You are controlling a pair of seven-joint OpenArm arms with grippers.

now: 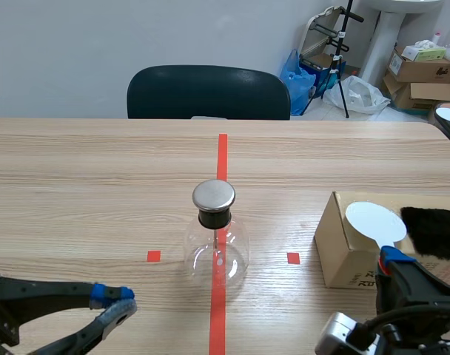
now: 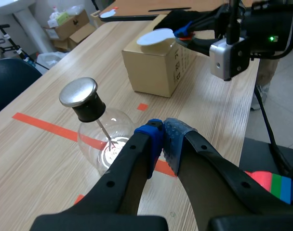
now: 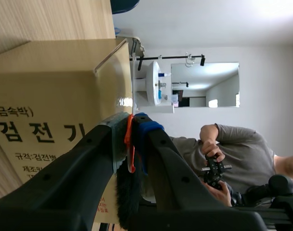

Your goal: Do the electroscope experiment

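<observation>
The electroscope [image 1: 216,244] is a clear glass flask with a black stopper and a flat metal cap [image 1: 213,195]; it stands upright on the red tape line at mid-table. My left gripper [image 1: 120,302] is raised at the near left, shut on nothing, and the flask [image 2: 96,139] stands just ahead of its fingertips [image 2: 161,132]. A white disc paddle [image 1: 374,220] lies on top of a cardboard box [image 1: 343,251]. My right gripper [image 1: 391,259] is shut on the paddle's thin orange handle [image 3: 130,144], pressed between the pads. Black fur [image 1: 434,231] lies on the box beside the disc.
A dark chair [image 1: 208,92] stands behind the table's far edge. Cardboard boxes [image 1: 425,70] and bags sit on the floor at the back right. In the right wrist view a person [image 3: 228,149] in grey holds a controller beyond the box [image 3: 45,96].
</observation>
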